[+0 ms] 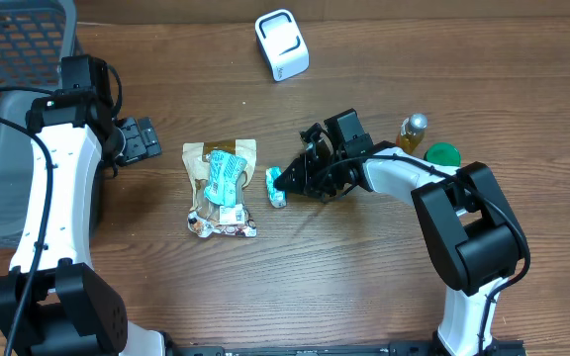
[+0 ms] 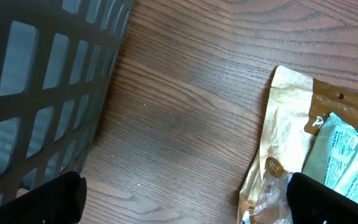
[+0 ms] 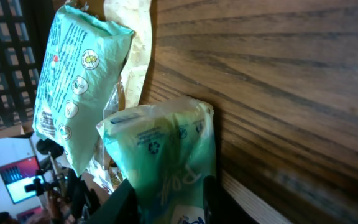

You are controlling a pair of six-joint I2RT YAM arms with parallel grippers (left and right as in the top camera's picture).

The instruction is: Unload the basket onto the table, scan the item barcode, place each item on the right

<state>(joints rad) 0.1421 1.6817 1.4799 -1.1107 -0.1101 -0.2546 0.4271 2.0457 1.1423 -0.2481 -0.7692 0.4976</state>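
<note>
Teal film fills the lower middle of the right wrist view: the small packet (image 3: 166,155) lies on the worktop (image 1: 364,267) between the narrow jaws of the right tool (image 3: 166,202), which flank one end, probably to leave its print free. Whether they pinch it I cannot tell. Just left lies a tan pouch (image 1: 206,203) under a larger sachet (image 1: 224,176). The left tool (image 1: 148,138) gapes wide beside the basket (image 1: 8,59). The scanner (image 1: 282,44) stands top centre, well apart.
</note>
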